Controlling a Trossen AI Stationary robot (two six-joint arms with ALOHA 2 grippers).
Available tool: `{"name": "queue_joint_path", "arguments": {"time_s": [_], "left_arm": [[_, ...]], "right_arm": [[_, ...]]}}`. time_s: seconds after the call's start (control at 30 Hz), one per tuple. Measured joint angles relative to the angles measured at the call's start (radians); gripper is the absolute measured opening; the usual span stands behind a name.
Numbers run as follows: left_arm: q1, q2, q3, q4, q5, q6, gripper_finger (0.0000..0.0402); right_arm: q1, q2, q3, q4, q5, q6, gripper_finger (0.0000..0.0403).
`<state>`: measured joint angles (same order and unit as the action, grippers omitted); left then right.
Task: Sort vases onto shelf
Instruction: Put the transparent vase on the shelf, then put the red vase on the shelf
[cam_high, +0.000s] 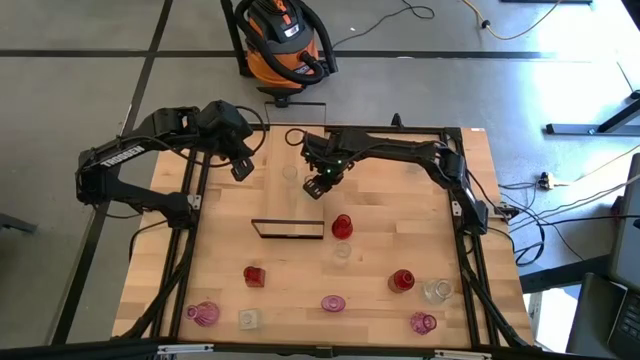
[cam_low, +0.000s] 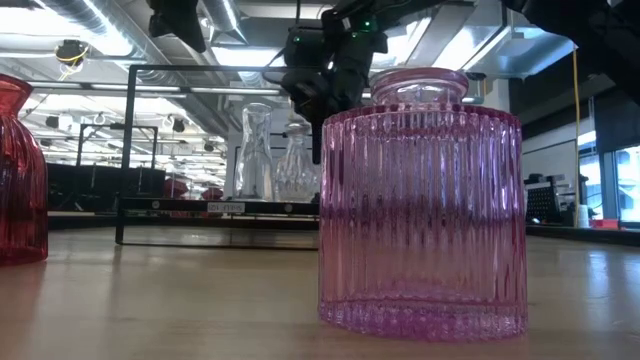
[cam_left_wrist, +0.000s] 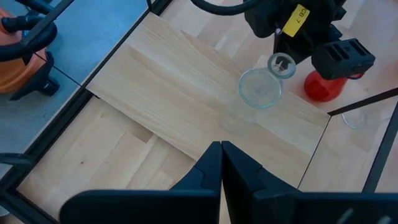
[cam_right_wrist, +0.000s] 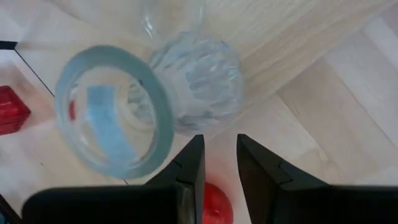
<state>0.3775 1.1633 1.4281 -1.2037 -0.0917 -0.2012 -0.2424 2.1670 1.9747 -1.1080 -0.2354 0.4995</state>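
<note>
The shelf (cam_high: 285, 205), a light-wood plank with a thin black frame, runs from the table's far edge toward its middle. Two clear vases (cam_low: 255, 150) (cam_low: 297, 160) stand upright on it. My right gripper (cam_high: 318, 185) (cam_right_wrist: 219, 165) hangs over the shelf's right edge beside the nearer clear vase (cam_right_wrist: 186, 81). Its fingers are open by a narrow gap and hold nothing. My left gripper (cam_high: 242, 165) (cam_left_wrist: 221, 163) is shut and hovers above the shelf's left edge (cam_left_wrist: 143, 130). A red vase (cam_high: 342, 225) stands on the table by the shelf's near end.
Several more vases stand on the table's near half: red (cam_high: 254, 275) (cam_high: 402, 280), pink (cam_high: 203, 314) (cam_high: 333, 302) (cam_high: 423, 323), clear (cam_high: 342, 250) (cam_high: 248, 318) (cam_high: 437, 290). A pink ribbed vase (cam_low: 422, 200) fills the low view. An orange vacuum (cam_high: 285, 40) stands beyond the far edge.
</note>
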Motion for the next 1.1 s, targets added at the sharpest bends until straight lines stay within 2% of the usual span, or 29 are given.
{"name": "queue_joint_path", "arguments": {"time_s": [0.17,0.3,0.43,0.5,0.57,0.67,0.8,0.9,1.1], "left_arm": [[0.0,0.0,0.0,-0.006,0.0,-0.001,0.0],[0.0,0.0,0.0,-0.075,0.005,-0.031,0.0],[-0.01,-0.001,0.0,-0.215,0.12,-0.085,0.0],[-0.042,-0.005,0.0,-0.288,0.184,-0.096,0.0],[-0.093,-0.015,0.0,-0.338,0.205,-0.124,0.0],[-0.185,-0.054,-0.035,-0.341,0.236,-0.207,0.0],[-0.337,-0.136,-0.163,-0.254,0.326,-0.368,0.0],[-0.458,-0.197,-0.281,-0.149,0.329,-0.558,0.0],[-0.7,-0.235,-0.467,0.264,0.297,-0.948,0.0]], "right_arm": [[0.0,-0.003,0.0,-0.055,-0.01,-0.001,0.0079],[0.001,-0.039,0.0,-0.132,0.047,-0.012,0.0079],[0.001,-0.102,0.0,-0.193,0.095,-0.033,0.0079],[0.003,-0.132,0.0,-0.212,0.102,-0.043,0.0079],[0.008,-0.16,0.0,-0.229,0.111,-0.063,0.0079],[0.026,-0.198,0.001,-0.253,0.163,-0.075,0.0079],[0.054,-0.223,0.001,-0.297,0.239,-0.079,0.0079],[0.073,-0.235,0.001,-0.323,0.275,-0.079,0.0079],[0.101,-0.255,0.0,-0.387,0.312,-0.106,0.0079]]}}
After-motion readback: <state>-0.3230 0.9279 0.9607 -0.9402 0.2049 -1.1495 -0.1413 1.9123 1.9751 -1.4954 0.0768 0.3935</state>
